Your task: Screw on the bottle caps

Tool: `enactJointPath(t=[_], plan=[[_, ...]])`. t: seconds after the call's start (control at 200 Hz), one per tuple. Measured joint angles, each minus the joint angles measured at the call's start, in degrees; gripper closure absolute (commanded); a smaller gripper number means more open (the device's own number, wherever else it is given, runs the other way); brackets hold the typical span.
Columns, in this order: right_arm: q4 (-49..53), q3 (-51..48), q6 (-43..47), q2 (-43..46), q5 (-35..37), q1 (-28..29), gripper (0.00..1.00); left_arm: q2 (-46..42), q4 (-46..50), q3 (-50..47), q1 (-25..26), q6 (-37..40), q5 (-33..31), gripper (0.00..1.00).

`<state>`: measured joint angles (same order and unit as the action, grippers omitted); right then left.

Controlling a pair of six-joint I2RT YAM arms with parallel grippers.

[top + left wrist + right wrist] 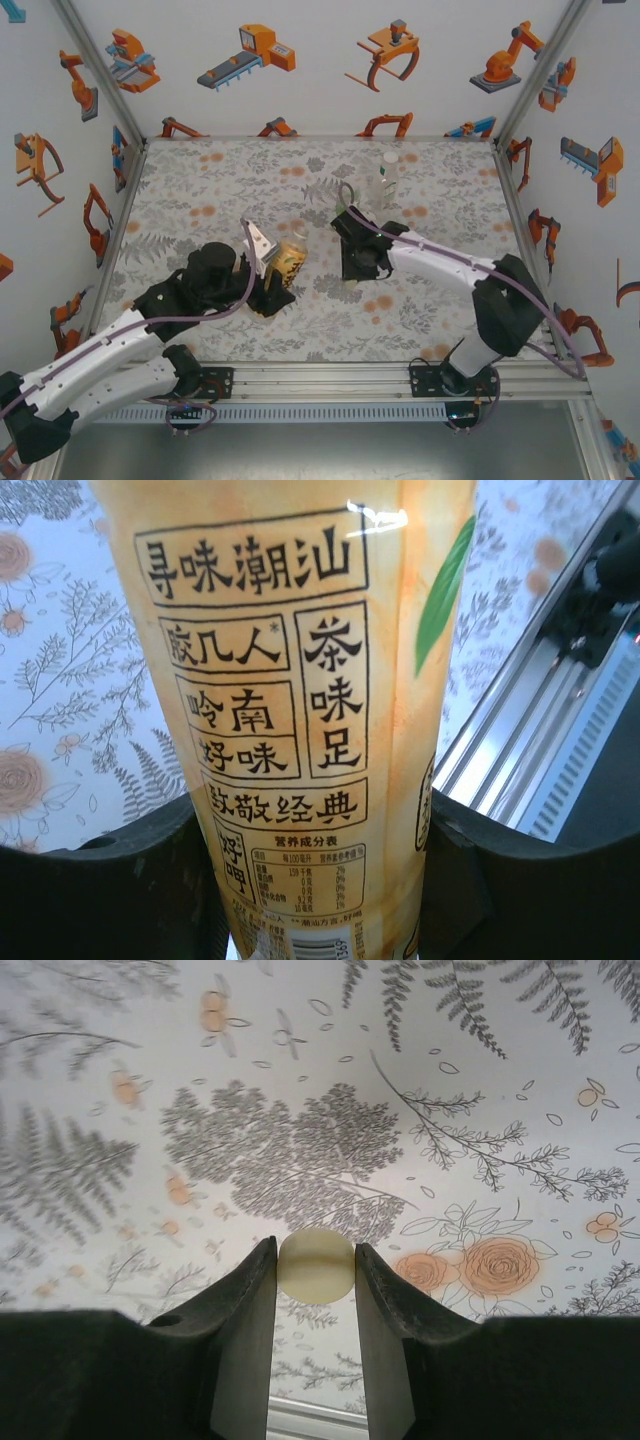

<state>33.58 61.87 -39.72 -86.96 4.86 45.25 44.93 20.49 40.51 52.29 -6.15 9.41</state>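
The left gripper's (pixel 310 815) black fingers (pixel 110 890) are pressing in from both sides on the amber bottle (pixel 300 680). The bottle is filling the middle of the left wrist view, its yellow label with black Chinese print facing the lens. The jaws are standing closed on the bottle's lower body, touching it on each side. Past the bottle, the flowered cloth (pixel 50 680) is showing on the left and a metal rail (pixel 530 750) is running along on the right.

The right gripper (pixel 316 1256) is pinching a cap (pixel 316 1272) — a pale round one — between its fingertips, both tips touching its sides. Behind the cap the cloth is showing a grey leaf print, with an orange rose just to the right. The cap is hanging clear of the cloth.

From the top camera, the left gripper is holding the amber bottle tilted near the middle of the table, its top leaning toward the far side. The right gripper is pointing down just to the right — near the bottle but apart from it. A clear bottle (pixel 388 175) is standing upright toward the far edge, well apart from both grippers. Whether the amber bottle's base is touching the cloth I cannot tell.
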Motion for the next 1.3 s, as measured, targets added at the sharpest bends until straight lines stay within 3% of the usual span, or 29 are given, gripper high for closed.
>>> enactJointPath(t=[0.27,0.591,0.976,1.302], plan=[[-2.7,-1.3,10.8,14.1,-7.1,-0.2,0.86,3.8,8.5,4.1,-0.2,15.0,6.3,0.99],[-4.9,0.6,26.5,25.8,-24.1,-0.5,0.91,4.0,13.4,6.4,1.0,30.1,9.1,0.99],[-10.6,1.2,38.4,35.3,-46.2,-0.5,0.96,0.8,12.0,6.6,1.7,33.6,12.0,1.0],[-8.2,1.2,50.8,35.3,-51.4,-0.5,0.99,1.2,11.1,7.8,2.1,33.7,14.0,1.0]])
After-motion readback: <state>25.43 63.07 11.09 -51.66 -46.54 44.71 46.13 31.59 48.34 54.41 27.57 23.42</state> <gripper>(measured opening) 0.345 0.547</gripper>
